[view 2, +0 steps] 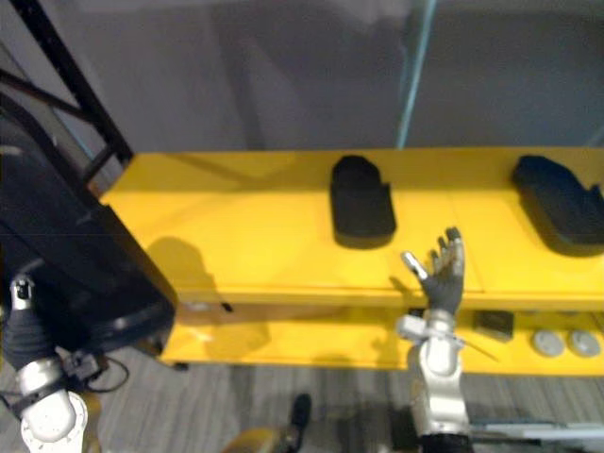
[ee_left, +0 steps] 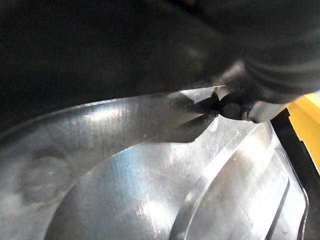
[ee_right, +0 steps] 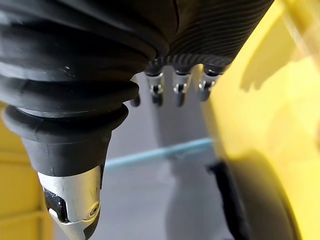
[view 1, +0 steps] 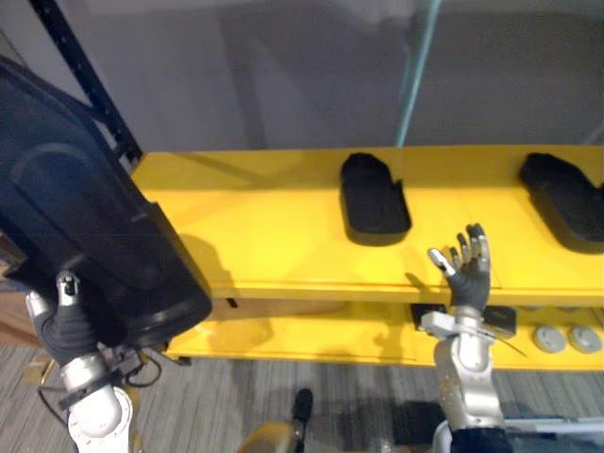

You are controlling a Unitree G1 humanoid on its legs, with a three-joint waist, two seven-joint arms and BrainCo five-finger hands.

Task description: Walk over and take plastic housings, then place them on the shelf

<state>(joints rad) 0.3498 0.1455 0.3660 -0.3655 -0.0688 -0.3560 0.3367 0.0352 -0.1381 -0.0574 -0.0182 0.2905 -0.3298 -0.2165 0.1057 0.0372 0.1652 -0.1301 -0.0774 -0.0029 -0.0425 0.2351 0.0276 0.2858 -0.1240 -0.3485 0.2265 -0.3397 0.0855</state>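
Note:
A large black plastic housing (view 1: 85, 217) is held up at the left, beside the end of the yellow shelf (view 1: 264, 226). My left hand (view 1: 64, 326) is under its lower edge, thumb hooked over the rim; the left wrist view shows the housing's shiny inner wall (ee_left: 150, 190) close up. Two more black housings lie on the shelf top, one in the middle (view 1: 373, 200) and one at the right (view 1: 564, 198). My right hand (view 1: 467, 269) is raised at the shelf's front edge, fingers (ee_right: 180, 87) straight and spread, holding nothing.
A lower yellow shelf (view 1: 311, 340) carries a small black box (view 2: 494, 324) and grey round parts (view 1: 566, 338). A black slanted upright (view 1: 85, 75) stands at the shelf's left end and a teal post (view 1: 415, 66) behind it. Grey floor lies below.

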